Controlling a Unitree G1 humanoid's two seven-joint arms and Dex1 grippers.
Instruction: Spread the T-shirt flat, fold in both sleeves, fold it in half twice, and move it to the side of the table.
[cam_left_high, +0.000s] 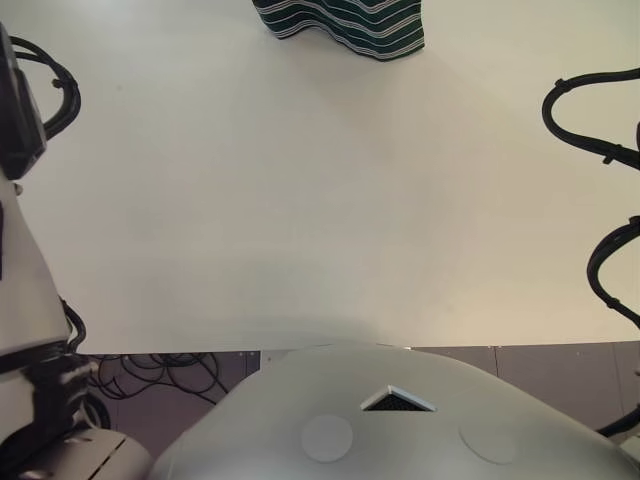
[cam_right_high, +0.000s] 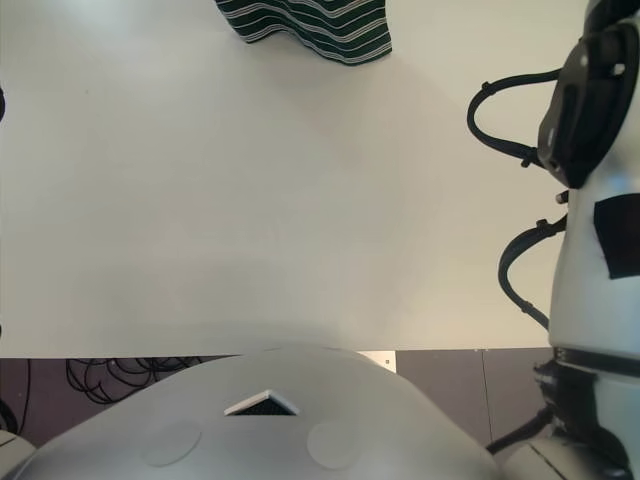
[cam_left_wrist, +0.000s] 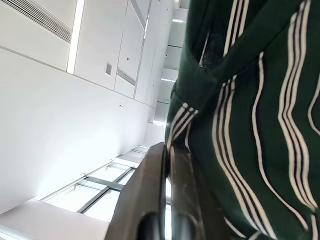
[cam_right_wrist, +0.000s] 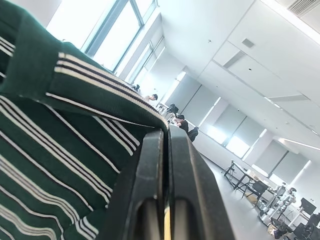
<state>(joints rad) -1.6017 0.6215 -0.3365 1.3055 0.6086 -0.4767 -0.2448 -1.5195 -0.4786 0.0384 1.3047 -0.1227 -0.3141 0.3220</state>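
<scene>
You have left gripper and right gripper each clamped on the T-shirt (it hangs over the far desk), so spreading, sleeves, folds and move all remain.

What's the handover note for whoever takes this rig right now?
Left gripper: shut on a T-shirt edge.
Right gripper: shut on another edge of it.
T-shirt: held up by both, striped lower part hanging over the far side of the table; cannot tell whether it touches.
Done: shirt grasped and lifted.
Left: spread it flat, fold in both sleeves, fold in half twice, move it to the table's side.
</scene>
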